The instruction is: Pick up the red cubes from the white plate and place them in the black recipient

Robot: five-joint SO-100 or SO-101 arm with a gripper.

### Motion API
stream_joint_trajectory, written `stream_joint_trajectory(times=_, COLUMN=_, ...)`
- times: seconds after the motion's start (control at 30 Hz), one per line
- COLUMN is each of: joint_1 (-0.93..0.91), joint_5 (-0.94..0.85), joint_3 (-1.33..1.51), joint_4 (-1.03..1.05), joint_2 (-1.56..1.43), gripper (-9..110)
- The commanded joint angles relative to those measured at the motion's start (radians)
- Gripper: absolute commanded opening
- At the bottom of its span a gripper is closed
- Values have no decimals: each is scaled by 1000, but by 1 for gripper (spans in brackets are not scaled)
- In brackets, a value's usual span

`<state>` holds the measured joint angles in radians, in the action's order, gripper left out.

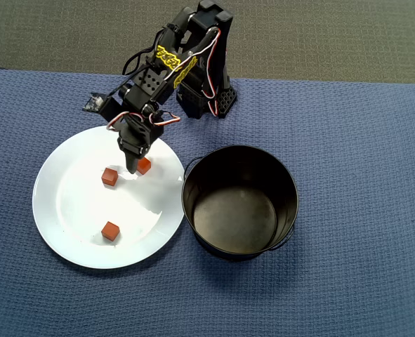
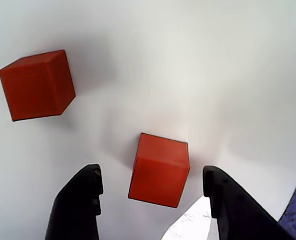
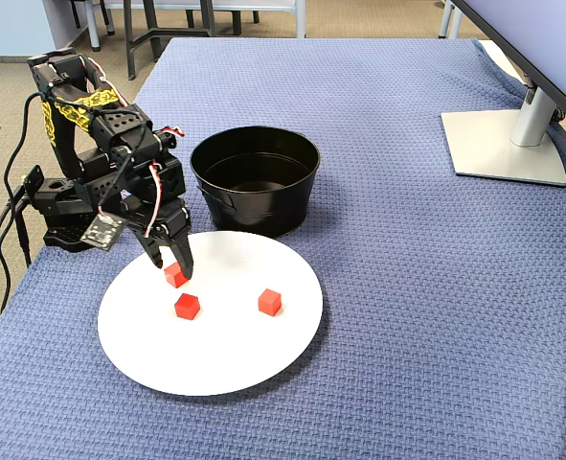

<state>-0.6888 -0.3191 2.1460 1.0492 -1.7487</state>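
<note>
Done: nothing; pot (image 1: pixel 239 203) empty.
Left: three cubes (image 1: pixel 109 230) on plate (image 1: pixel 67 210).
Gripper (image 2: pixel 153 192): fingers apart, straddling one cube (image 2: pixel 159 170).

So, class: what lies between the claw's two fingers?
In the wrist view, one red cube on the white plate sits between the open claw fingers.

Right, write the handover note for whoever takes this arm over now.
Gripper: open, low over the white plate, fingers either side of one red cube, not closed on it.
Cubes: all three on the plate; the second cube sits next to the straddled one, the third cube nearer the plate's bottom rim in the overhead view.
Black pot: beside the plate, empty.
Done: nothing delivered.
Left: close, lift, drop in the pot; repeat for the other two.
</note>
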Motion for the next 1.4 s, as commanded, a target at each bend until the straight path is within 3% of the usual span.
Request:
stream_joint_trajectory(times=0.0, joint_1=28, joint_5=21, joint_3=-71, joint_4=-17, joint_2=21, gripper=19)
stream_joint_trajectory(times=0.5, joint_1=32, joint_5=23, joint_3=-110, joint_4=-41, joint_2=103, gripper=15)
stream_joint_trajectory(times=0.7, joint_1=31, joint_5=23, joint_3=-118, joint_4=-41, joint_2=112, gripper=0)
stream_joint_trajectory(times=0.87, joint_1=21, joint_5=31, joint_3=-120, joint_4=-37, joint_2=94, gripper=0)
stream_joint_trajectory(times=1.13, joint_1=8, joint_5=81, joint_3=-278, joint_4=206, joint_2=-150, gripper=0)
stream_joint_trajectory(times=1.37, joint_1=178, joint_5=219, joint_3=-566, joint_4=436, joint_2=-262, gripper=0)
